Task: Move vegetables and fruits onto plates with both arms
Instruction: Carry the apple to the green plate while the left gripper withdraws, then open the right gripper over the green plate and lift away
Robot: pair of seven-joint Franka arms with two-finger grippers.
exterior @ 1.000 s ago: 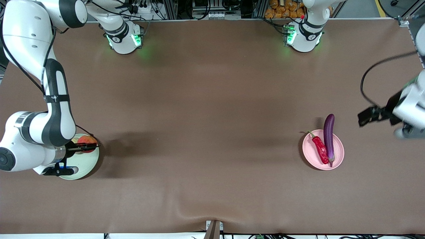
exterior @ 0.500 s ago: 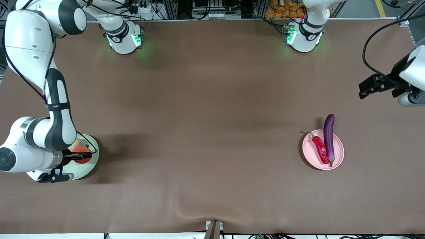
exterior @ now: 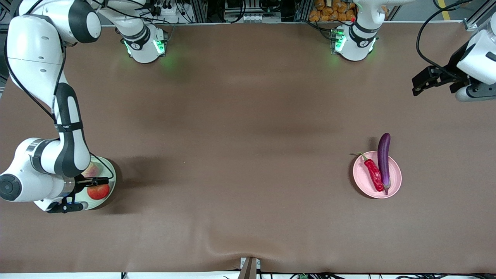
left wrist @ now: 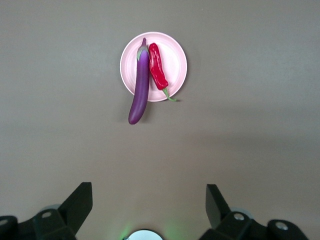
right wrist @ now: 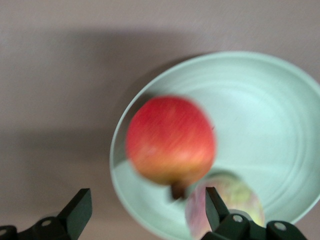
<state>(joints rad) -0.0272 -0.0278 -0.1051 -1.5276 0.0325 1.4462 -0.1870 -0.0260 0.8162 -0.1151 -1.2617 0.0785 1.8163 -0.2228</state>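
Looks like everything's sitting plated on the bench [exterior: 248,128] already

Right end effector [exterior: 101,180] is hanging spread and empty over the green plate [exterior: 109,170] with red fruit [exterior: 98,192] and yellow-green fruit [exterior: 92,169]; left end effector [left wrist: 145,202] is hovering empty, jaws wide, away from the pink plate [exterior: 395,182] carrying eggplant [exterior: 384,159] and chili [exterior: 373,173].

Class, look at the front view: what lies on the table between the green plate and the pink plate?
Nothing: the front view shows only bare brown table between the green plate and the pink plate.
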